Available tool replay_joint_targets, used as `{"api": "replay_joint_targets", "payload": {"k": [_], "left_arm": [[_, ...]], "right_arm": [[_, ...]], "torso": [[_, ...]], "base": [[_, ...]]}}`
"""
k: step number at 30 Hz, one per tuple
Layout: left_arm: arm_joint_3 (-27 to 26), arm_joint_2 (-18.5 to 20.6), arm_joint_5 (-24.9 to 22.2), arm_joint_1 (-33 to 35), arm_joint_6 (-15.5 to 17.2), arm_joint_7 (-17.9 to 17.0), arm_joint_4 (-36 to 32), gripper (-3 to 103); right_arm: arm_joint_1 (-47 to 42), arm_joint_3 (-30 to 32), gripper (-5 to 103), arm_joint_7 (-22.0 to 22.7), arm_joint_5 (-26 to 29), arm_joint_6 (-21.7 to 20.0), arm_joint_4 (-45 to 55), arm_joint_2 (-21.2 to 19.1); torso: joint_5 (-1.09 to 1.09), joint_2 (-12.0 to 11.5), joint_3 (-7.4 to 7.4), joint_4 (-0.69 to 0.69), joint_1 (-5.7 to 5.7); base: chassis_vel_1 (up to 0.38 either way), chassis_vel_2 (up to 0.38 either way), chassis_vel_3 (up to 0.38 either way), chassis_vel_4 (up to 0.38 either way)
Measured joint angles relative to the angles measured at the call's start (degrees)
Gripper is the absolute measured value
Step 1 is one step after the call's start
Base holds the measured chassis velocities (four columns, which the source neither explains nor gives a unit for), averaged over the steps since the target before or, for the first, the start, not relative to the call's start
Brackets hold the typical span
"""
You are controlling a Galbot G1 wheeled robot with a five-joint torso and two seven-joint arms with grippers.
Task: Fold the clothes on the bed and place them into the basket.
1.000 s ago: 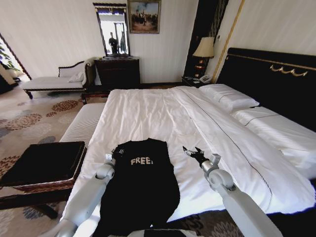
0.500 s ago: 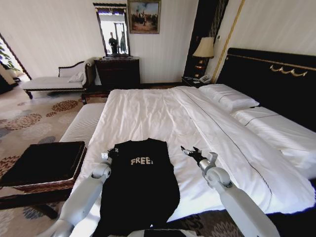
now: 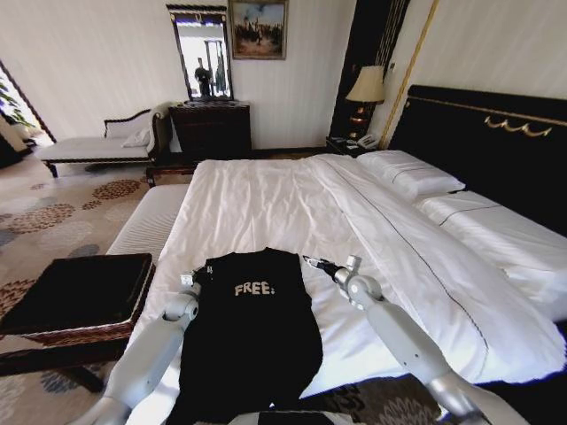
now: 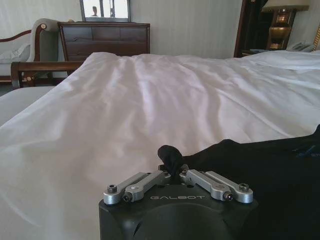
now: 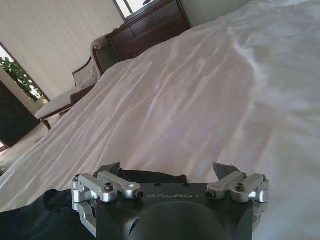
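the right claw [image 3: 312, 262] has swung in to the shirt [image 3: 252, 328]'s shoulder, jaws spread—poised to grab. the left claw [image 4: 171, 169] pinches the other shoulder, shirt flat on the bed [image 3: 266, 204].

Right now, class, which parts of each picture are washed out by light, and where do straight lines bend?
Head view: the white duvet of the large bed is bright and the wall and gold headboard trim lean outward, wide-lens distortion. Left wrist view: the black sleeveless shirt loses detail in shadow. Right wrist view: the duvet glares near white beyond the right gripper, and the window is blown out.
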Motion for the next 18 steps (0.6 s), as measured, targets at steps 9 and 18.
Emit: {"api": "replay_joint_targets", "payload": {"k": [9,18], "left_arm": [[-0.19,0.1,-1.31,0.14,0.33,-0.1,-0.89,1],[-0.31,-0.09,-1.31,0.21,0.34,-0.1,-1.02,1]], "right_arm": [[1.77,-0.82,100,-1.07,-0.17,1.42,-6.66,4.47],[2.37,-1.08,100,-1.19,-0.82,1.93,-9.95,5.4]], "torso": [[0.01,0.0,0.0,-0.04,-0.01],[0.02,0.0,0.0,-0.01,-0.01]], "base": [[0.0,0.0,0.0,0.0],[0.0,0.0,0.0,0.0]]}}
